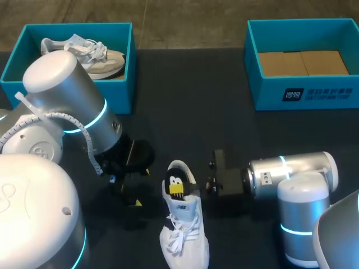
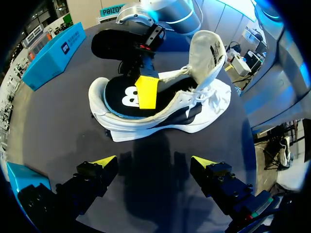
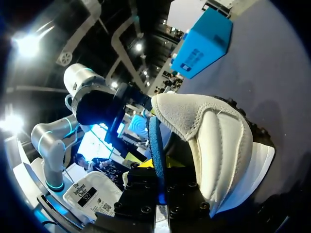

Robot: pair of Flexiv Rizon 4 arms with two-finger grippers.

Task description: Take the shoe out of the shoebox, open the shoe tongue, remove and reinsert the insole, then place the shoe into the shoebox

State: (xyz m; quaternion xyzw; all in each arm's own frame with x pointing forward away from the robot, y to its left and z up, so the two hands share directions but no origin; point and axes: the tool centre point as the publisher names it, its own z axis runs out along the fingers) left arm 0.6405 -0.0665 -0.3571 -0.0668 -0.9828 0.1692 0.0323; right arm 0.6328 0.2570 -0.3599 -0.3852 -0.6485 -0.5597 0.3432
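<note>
Shoe [image 1: 185,241] in white lies on the dark desk [image 1: 196,101] between the two arms, its tongue [image 2: 206,51] folded up and back. The black insole [image 1: 176,186] with a blue edge sits in the heel, its rear end raised above the collar. The right end effector [image 1: 208,175] is clamped on that raised end, one yellow tip lying flat on the insole's top face. The left end effector [image 2: 153,162] hangs just beside the shoe's other side, fingers spread wide with nothing between them. At the desk's far edge, the left shoebox [image 1: 120,92] holds a second shoe [image 1: 92,53]; the right shoebox [image 1: 314,95] holds cardboard [image 1: 303,63].
</note>
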